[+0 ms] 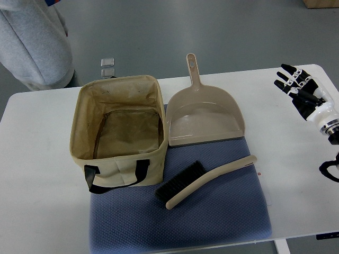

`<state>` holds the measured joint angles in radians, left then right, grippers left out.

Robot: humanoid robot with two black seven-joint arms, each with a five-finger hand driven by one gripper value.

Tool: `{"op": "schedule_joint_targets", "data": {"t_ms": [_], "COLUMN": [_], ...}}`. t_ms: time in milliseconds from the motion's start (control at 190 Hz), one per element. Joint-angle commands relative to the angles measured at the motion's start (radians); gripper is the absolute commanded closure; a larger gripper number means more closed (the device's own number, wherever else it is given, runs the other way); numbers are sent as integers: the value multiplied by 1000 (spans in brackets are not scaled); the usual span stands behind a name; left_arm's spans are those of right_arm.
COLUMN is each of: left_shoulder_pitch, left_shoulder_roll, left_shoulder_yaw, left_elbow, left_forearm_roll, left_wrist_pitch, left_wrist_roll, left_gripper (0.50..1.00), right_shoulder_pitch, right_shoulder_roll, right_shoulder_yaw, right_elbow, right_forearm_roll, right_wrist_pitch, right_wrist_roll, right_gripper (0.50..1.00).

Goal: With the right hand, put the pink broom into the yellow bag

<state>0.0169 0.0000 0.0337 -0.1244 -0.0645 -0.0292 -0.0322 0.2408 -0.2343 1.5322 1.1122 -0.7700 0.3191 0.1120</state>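
One dustpan (pixel 205 114) sits beside bag (pixel 117 132), behind broom (pixel 204 182).

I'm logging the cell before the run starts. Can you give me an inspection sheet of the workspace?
Surface: white table, blue mat under the items.
Job's things: broom lies on the mat, bristles toward the bag; bag open, nothing inside.
Clutter: dustpan beside the bag, handle pointing away.
Grippers: right hand rests at the table's right side, fingers spread, holding nothing; left not in view.
Cables: black one at the right edge.
Surroundings: grey floor; person's grey garment at top left.
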Motion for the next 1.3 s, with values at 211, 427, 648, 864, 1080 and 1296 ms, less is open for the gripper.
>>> {"op": "schedule_joint_targets", "data": {"t_ms": [211,427,648,864,1080,1296], "left_shoulder_pitch": [1,1,1,1,1,1], "left_shoulder_roll": [0,0,0,0,0,0], "left_shoulder_yaw": [0,0,0,0,0,0], "left_elbow": [0,-1,-1,-1,-1,-1], "left_forearm_roll": [-2,-2,-2,-2,-2,-2], "left_wrist_pitch": [2,2,2,2,0,2], "left_wrist_roll": [0,0,0,0,0,0], "left_gripper": [500,500,500,500,500,500], "right_shoulder_pitch": [0,0,8,8,11,23], "right_shoulder_roll": [0,0,1,0,1,1], "right_shoulder_yaw": [-1,-1,-1,0,0,0], "right_elbow": [0,0,0,0,0,0], "right_forearm_roll": [0,0,0,0,0,0], "right_wrist_pitch": [0,-2,0,2,2,2], "right_wrist_roll": [-2,0,-2,0,0,0], "right_gripper": [572,572,572,572,572,572]}}
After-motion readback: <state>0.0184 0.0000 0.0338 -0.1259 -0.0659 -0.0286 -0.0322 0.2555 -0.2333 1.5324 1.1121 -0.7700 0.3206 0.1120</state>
